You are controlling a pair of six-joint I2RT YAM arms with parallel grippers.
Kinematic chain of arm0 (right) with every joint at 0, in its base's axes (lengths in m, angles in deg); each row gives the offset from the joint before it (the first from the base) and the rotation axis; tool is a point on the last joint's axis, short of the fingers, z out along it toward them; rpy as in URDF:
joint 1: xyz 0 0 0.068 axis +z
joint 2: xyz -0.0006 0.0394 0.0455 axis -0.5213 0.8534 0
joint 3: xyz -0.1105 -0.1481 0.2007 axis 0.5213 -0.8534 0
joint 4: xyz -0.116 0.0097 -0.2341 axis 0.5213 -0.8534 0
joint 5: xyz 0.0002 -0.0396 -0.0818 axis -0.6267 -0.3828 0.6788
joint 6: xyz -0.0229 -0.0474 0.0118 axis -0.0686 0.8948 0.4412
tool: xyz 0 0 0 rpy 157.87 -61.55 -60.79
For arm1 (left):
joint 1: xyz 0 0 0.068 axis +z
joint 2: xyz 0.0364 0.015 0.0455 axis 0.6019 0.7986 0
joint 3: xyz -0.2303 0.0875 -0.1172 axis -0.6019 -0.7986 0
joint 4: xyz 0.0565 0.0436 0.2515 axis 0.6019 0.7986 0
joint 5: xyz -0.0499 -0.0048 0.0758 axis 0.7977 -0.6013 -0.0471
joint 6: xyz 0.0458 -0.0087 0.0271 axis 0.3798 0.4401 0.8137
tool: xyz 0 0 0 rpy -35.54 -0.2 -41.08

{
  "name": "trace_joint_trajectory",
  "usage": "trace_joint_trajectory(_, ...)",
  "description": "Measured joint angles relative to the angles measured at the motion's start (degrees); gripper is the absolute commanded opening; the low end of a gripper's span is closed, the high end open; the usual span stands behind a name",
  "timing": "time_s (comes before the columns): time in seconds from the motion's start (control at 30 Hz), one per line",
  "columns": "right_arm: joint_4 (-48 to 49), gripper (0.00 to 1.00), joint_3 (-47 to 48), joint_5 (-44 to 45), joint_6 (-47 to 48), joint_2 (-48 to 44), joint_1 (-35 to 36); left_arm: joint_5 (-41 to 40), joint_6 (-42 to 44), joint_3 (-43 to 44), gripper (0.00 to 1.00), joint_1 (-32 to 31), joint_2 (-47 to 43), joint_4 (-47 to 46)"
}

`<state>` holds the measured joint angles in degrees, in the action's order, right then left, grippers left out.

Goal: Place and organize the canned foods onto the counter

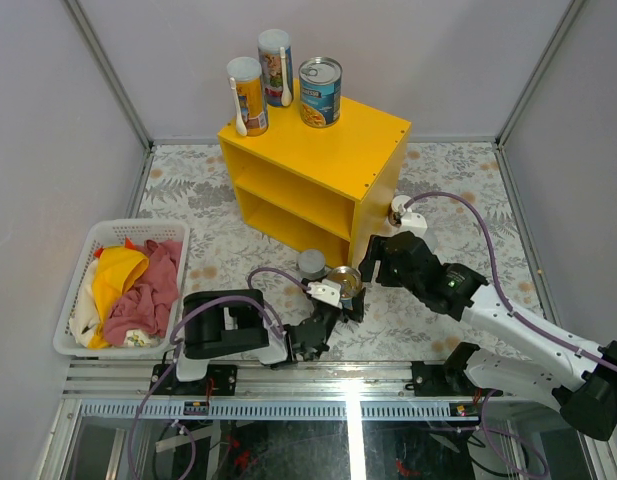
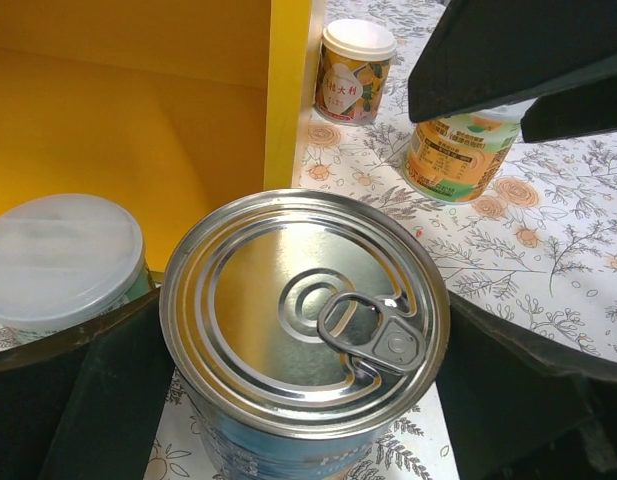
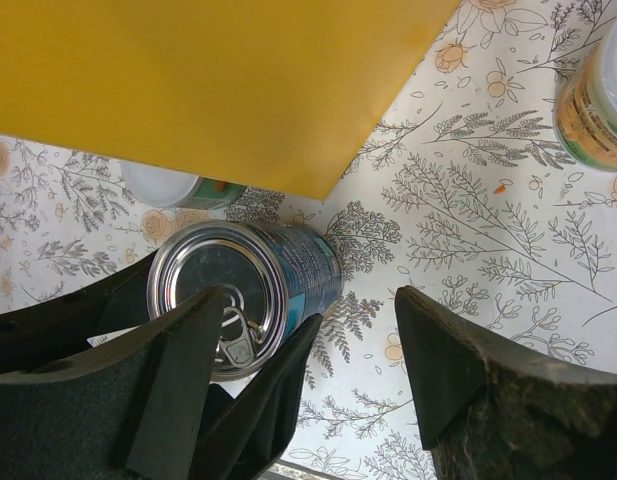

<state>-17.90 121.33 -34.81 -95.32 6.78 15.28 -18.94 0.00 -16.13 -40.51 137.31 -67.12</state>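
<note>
left gripper (image 2: 300, 385) stands spread wide astride the pull-tab can (image 2: 288, 270) on the table, just beside the pale-lidded can (image 2: 63, 255); close evenly on the wall below the rim, then lift straight to spare that neighbour; right gripper (image 3: 358, 380) hangs apart, empty; counter (image 1: 373, 130) beyond carries three cans (image 1: 319, 92); pad contact is hidden under the lid, and the label is cut off.
</note>
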Motion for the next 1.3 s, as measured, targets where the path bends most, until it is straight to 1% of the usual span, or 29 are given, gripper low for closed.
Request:
trace_joint_trajectory(0.03,0.0,0.76,0.0,-0.02,0.11,0.0,0.0,0.07,0.0,0.0,0.82,0.09,0.22,-0.35)
trace_joint_trajectory(0.13,0.0,0.75,0.0,-0.37,0.5,0.0,0.0,0.24,0.98,0.0,0.55,0.28,0.72,-1.22)
trace_joint_trajectory(0.23,-0.02,0.74,0.0,-0.48,0.81,0.0,-0.02,0.26,1.33,0.0,0.37,0.33,0.74,-1.46)
trace_joint_trajectory(0.3,0.0,0.73,0.0,-0.55,0.98,0.0,-0.02,0.28,1.51,0.0,0.28,0.33,0.74,-1.44)
trace_joint_trajectory(0.43,-0.02,0.72,0.0,-0.55,1.33,-0.07,-0.13,0.59,1.9,0.0,0.16,0.33,0.7,-1.42)
trace_joint_trajectory(0.57,-0.02,0.71,0.0,-0.55,1.81,-0.46,-0.46,1.51,2.12,-0.26,0.0,0.22,-0.13,-0.35)
trace_joint_trajectory(0.73,0.02,0.71,-0.11,-0.52,2.08,-1.7,-1.09,2.19,3.56,-1.11,0.0,-0.68,-3.3,2.16)
trace_joint_trajectory(0.93,0.11,0.71,-2.38,-0.42,2.25,-3.56,-2.08,2.36,6.4,-1.29,0.0,-2.75,-11.74,7.82)
trace_joint_trajectory(1.13,0.57,0.71,-4.7,-0.39,2.21,-4.09,-3.37,0.79,7.1,0.46,0.0,-5.57,-25.53,22.56)
trace_joint_trajectory(1.3,1.95,0.71,-6.47,-0.5,2.14,-4.11,-4.59,-1.2,3.8,7.54,0.0,-6.99,-36.41,41.9)
